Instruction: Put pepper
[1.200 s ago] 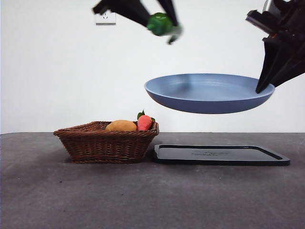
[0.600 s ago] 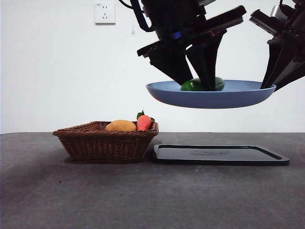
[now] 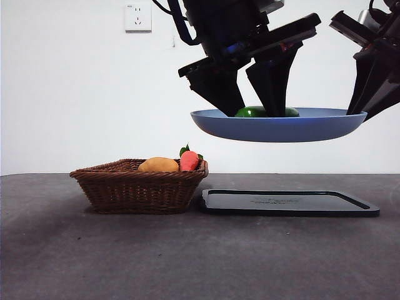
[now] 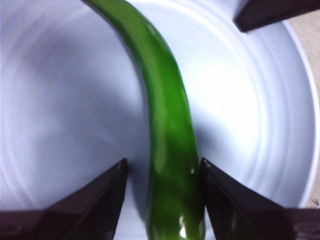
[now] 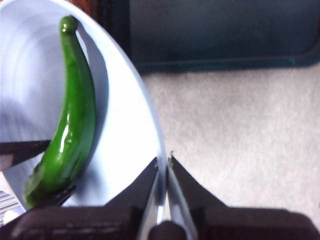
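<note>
The glossy dark-green pepper (image 3: 249,112) lies in the blue plate (image 3: 269,129), which hangs in the air above the black tray. My left gripper (image 3: 257,114) reaches down into the plate. In the left wrist view its jaws (image 4: 164,167) stand open on either side of the pepper (image 4: 170,140), with a gap on one side and the other jaw touching it. My right gripper (image 5: 163,160) is shut on the plate's rim (image 5: 145,120) and holds the plate up. It shows at the right in the front view (image 3: 355,111). The right wrist view shows the whole pepper (image 5: 72,125).
A wicker basket (image 3: 140,186) on the table's left holds a yellow-orange fruit (image 3: 158,165) and a red-orange item with green leaves (image 3: 189,160). A flat black tray (image 3: 287,203) lies under the plate and shows in the right wrist view (image 5: 210,35).
My left gripper came down from the upper left with the pepper into the plate. The pepper now lies lower, mostly behind the rim. The plate has levelled a little.
</note>
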Motion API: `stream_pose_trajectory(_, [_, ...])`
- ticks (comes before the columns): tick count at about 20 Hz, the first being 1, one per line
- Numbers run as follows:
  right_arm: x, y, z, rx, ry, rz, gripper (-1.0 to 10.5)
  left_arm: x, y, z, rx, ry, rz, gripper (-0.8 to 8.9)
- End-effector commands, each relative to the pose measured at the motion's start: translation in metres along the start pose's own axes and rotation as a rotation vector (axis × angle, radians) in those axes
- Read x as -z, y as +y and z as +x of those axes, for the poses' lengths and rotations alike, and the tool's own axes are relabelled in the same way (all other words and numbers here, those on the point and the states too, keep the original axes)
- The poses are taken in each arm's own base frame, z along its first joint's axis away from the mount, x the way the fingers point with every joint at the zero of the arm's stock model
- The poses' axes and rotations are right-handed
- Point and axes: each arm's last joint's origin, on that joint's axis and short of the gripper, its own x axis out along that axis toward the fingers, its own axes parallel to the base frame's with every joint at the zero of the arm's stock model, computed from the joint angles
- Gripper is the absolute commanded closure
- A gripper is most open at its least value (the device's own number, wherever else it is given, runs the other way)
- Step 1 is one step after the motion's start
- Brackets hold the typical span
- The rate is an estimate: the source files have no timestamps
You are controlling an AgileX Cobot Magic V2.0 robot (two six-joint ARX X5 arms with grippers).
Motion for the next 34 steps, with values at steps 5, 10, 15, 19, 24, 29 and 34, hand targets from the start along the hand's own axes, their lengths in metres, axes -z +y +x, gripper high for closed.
stream_pose_trajectory(5, [0.001, 0.0, 0.001, 0.001, 0.04, 0.059, 9.4, -0.006, -0.005, -0.031, 0.035, -0.06, 0.038, 5.54])
stream_pose_trajectory(10, [0.001, -0.002, 0.001, 0.055, 0.027, 0.106, 9.4, -0.003, -0.001, -0.068, 0.03, -0.1, 0.069, 5.54])
stream_pose_trajectory(15, [-0.008, -0.019, 0.007, 0.097, 0.021, 0.19, 9.4, 0.004, 0.008, -0.118, 0.017, -0.177, 0.071, 5.55])
stream_pose_trajectory(19, [-0.023, -0.043, 0.022, 0.112, 0.011, 0.255, 9.4, 0.016, 0.016, -0.161, 0.002, -0.248, 0.059, 5.55])
stream_pose_trajectory(24, [-0.054, -0.066, 0.048, 0.116, -0.015, 0.281, 9.4, 0.031, 0.02, -0.199, 0.001, -0.312, 0.05, 5.55])
stream_pose_trajectory(29, [-0.089, -0.074, 0.067, 0.109, -0.043, 0.263, 9.4, 0.036, 0.02, -0.208, 0.003, -0.317, 0.04, 5.55])
stream_pose_trajectory(34, [-0.099, -0.082, 0.083, 0.108, -0.046, 0.25, 9.4, 0.036, 0.02, -0.208, 0.005, -0.317, 0.034, 5.55])
